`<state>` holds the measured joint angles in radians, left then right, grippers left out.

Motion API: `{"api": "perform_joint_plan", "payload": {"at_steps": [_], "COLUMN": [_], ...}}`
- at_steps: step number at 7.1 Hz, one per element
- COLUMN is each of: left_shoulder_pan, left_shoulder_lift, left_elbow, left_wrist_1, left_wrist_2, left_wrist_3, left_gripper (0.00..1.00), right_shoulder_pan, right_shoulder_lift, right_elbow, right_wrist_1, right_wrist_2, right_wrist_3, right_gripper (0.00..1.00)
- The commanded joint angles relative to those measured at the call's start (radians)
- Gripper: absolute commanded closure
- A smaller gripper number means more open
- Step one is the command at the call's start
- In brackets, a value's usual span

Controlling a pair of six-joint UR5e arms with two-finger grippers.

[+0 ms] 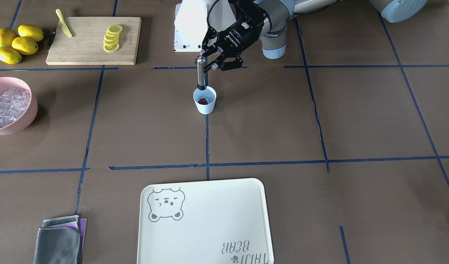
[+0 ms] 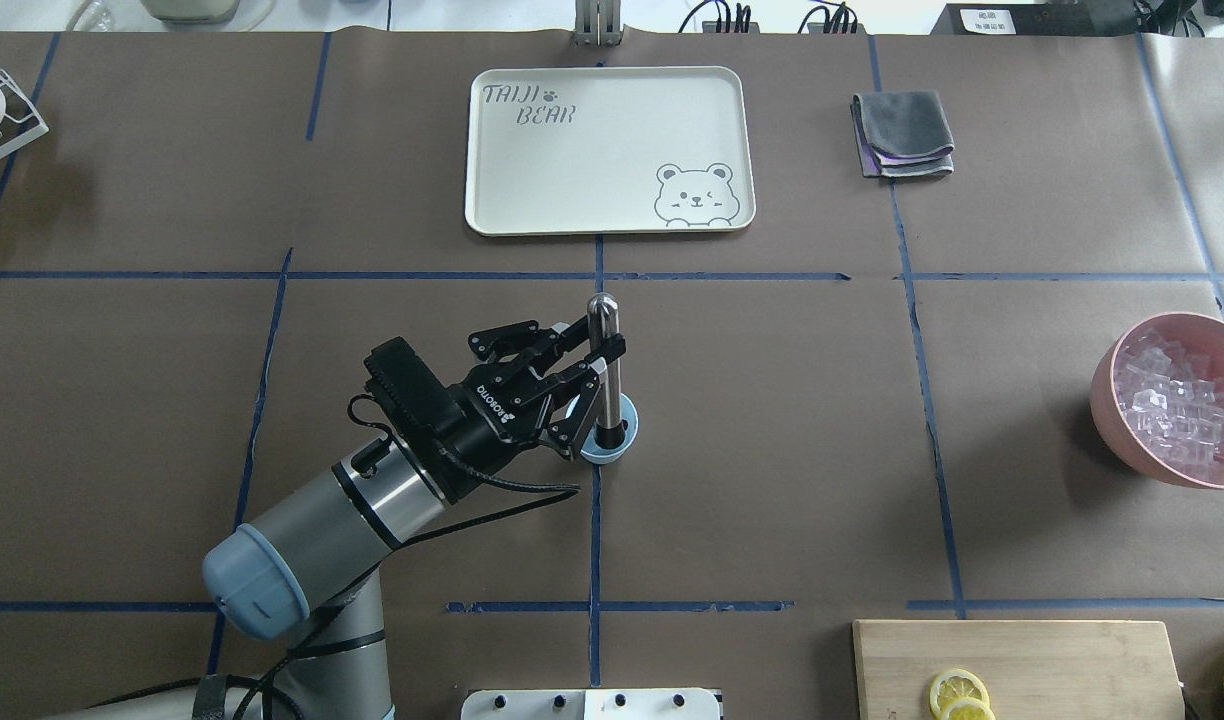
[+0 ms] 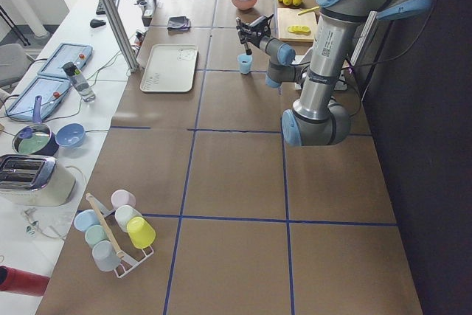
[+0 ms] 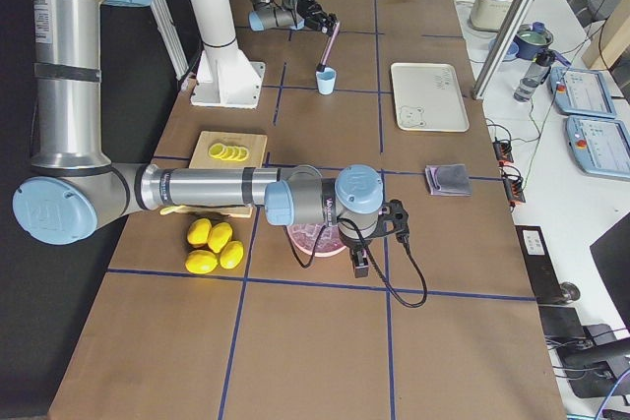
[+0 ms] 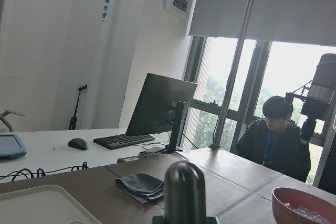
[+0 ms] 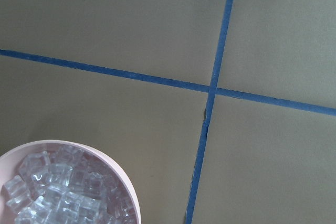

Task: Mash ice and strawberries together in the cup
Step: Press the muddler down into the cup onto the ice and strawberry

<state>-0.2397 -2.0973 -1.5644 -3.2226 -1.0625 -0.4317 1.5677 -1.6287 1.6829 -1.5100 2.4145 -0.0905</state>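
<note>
The pale-blue cup (image 1: 205,105) stands mid-table, also in the overhead view (image 2: 617,453). Inside it I see a dark-red strawberry piece (image 1: 201,101) and clear ice (image 1: 210,99). My left gripper (image 1: 206,61) is shut on an upright metal muddler (image 1: 200,75), whose dark lower end sits at the cup's mouth. The overhead view shows the same grip (image 2: 600,362). The muddler's rounded top fills the bottom of the left wrist view (image 5: 184,192). My right gripper (image 4: 360,261) hangs above the pink bowl; it is open.
A pink bowl of ice cubes (image 1: 30,110) stands toward my right. A cutting board (image 1: 88,51) holds lemon slices (image 1: 112,38) and a green knife (image 1: 64,24), with whole lemons (image 1: 17,43) beside it. A white bear tray (image 1: 206,220) and a folded grey cloth (image 1: 59,240) lie on the far side.
</note>
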Motion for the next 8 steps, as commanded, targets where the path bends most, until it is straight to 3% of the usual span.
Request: {"api": "perform_joint_plan", "payload": {"at_steps": [1,8], "left_shoulder_pan": [-0.003,-0.016], "left_shoulder_lift": [0.002,0.0], "left_elbow": [0.01,0.035], "left_wrist_1": [-0.002,-0.002], "left_wrist_2": [-0.001,0.001], "left_wrist_3": [0.002,0.001], "left_gripper": [1.0,1.0], "right_shoulder_pan": [0.0,0.0], "right_shoulder_lift": [0.001,0.003], "right_elbow": [0.0,0.0], "right_wrist_1": [0.001,-0.001], "right_wrist_2": [0.0,0.0], "right_wrist_3": [0.0,0.0], "right_gripper": [0.01,0.01]}}
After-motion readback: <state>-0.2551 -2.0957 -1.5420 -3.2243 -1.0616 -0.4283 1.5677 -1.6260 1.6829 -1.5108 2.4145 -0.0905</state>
